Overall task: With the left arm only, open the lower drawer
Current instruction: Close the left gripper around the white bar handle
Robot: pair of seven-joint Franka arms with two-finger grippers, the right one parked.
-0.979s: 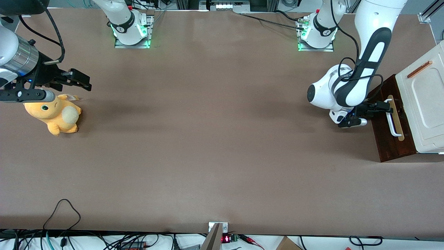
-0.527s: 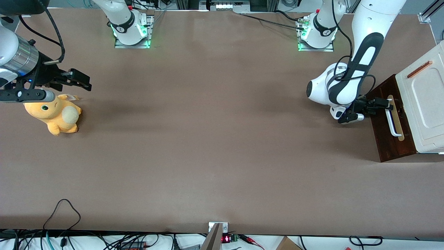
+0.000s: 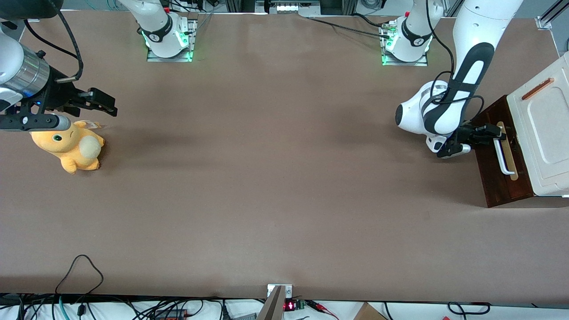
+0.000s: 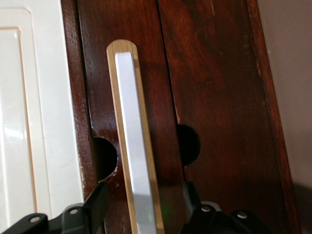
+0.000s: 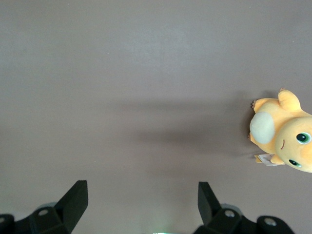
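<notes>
left arm (image 3: 449, 106) is at the working arm's end of the table, gripper (image 3: 492, 134) right at the lower drawer (image 3: 498, 164) front. Fingers spread: one finger (image 4: 97, 204) on each side of the white bar handle (image 4: 135, 161), straddling it, not pinching; can't tell if either pad touches the bar. Handle sits on its pale wood strip (image 4: 113, 97), dark wood to both sides. The gripper is at the handle end farther from the front camera; the rest of the bar runs toward that camera.

Drawer front is flush, looks shut. Cream-white panel (image 3: 544, 129) with copper-coloured handle (image 3: 537, 89) is just above it. On the gripper's other side the table (image 3: 275, 178) is bare all the way to the plush toy (image 3: 71, 146) at the parked arm's end.

Versus 0.5 s ago: gripper shifted slightly along the handle away from the front camera, elbow a touch lower; drawer hasn't moved. No readable text or labels near the gripper.
</notes>
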